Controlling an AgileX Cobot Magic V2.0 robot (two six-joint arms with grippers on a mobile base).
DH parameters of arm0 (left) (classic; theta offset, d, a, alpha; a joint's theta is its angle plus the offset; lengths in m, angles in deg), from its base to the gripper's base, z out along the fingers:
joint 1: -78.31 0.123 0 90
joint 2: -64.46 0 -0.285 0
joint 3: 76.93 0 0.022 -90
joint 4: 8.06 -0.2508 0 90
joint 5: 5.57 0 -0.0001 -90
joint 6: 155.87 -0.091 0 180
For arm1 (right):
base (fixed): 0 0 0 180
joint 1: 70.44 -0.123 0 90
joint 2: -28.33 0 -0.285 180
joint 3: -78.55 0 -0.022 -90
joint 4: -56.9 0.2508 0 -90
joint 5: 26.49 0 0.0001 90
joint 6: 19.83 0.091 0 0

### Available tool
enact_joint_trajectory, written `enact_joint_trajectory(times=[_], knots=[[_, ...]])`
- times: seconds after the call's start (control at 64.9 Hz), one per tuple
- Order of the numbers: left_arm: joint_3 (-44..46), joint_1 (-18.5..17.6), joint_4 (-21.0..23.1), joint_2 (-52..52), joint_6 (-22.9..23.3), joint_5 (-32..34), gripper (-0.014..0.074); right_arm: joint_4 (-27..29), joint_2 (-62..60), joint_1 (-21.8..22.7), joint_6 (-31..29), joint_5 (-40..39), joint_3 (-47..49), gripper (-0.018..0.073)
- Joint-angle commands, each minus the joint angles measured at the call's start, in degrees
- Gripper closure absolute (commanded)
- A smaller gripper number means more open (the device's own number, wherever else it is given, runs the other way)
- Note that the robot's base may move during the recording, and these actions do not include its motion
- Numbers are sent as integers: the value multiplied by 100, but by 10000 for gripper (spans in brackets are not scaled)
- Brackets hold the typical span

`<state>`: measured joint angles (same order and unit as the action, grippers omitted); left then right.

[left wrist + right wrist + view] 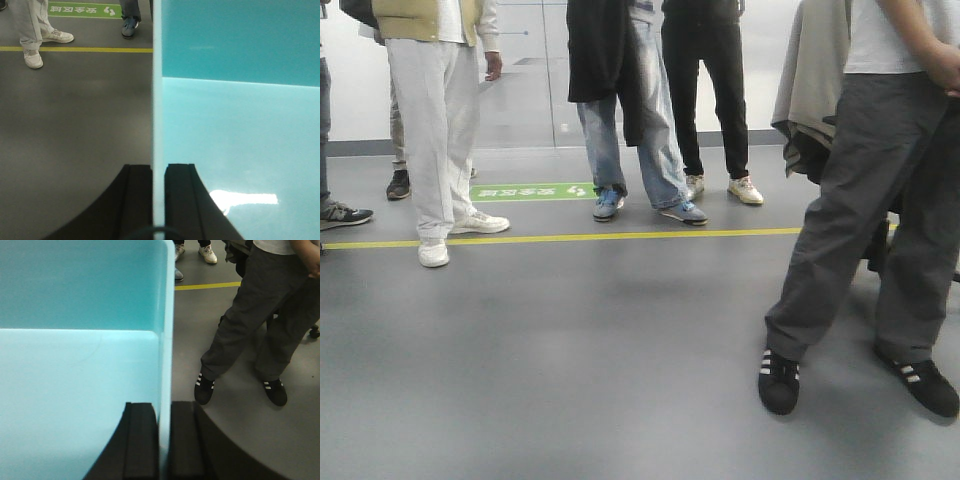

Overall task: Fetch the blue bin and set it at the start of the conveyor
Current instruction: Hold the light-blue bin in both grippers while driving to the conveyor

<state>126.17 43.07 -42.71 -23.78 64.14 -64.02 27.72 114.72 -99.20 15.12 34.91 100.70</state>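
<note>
The pale aqua-blue bin (240,130) fills the right of the left wrist view and the left of the right wrist view (80,360). It is held off the grey floor. My left gripper (158,172) is shut on the bin's left wall, one black finger inside and one outside. My right gripper (165,410) is shut on the bin's right wall the same way. The bin's inside looks empty. The conveyor start is out of view. Neither gripper nor the bin shows in the front view.
Several people stand ahead on the grey floor: white trousers (435,130) at left, jeans (630,120) in the middle, and dark grey trousers with black striped shoes (778,380) close at right. A yellow floor line (570,238) and a green floor sign (532,191) cross ahead.
</note>
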Motion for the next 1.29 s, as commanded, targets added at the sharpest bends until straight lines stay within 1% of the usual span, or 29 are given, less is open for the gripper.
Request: enact_joint_trajectory(times=[0.0, 0.862, 0.955, 1.278], knots=[[81, -44, -176, 55, 6, 292, 708, -118, -29, -6, -58, -178, 62, 724], [81, -44, -230, 55, 6, 292, 708, -130, -28, -6, -58, -178, 62, 724], [81, -44, -299, 55, 6, 292, 708, -130, -28, -6, -58, -178, 62, 724], [81, -44, -326, 55, 6, 292, 708, -130, -28, -6, -58, -178, 62, 724]])
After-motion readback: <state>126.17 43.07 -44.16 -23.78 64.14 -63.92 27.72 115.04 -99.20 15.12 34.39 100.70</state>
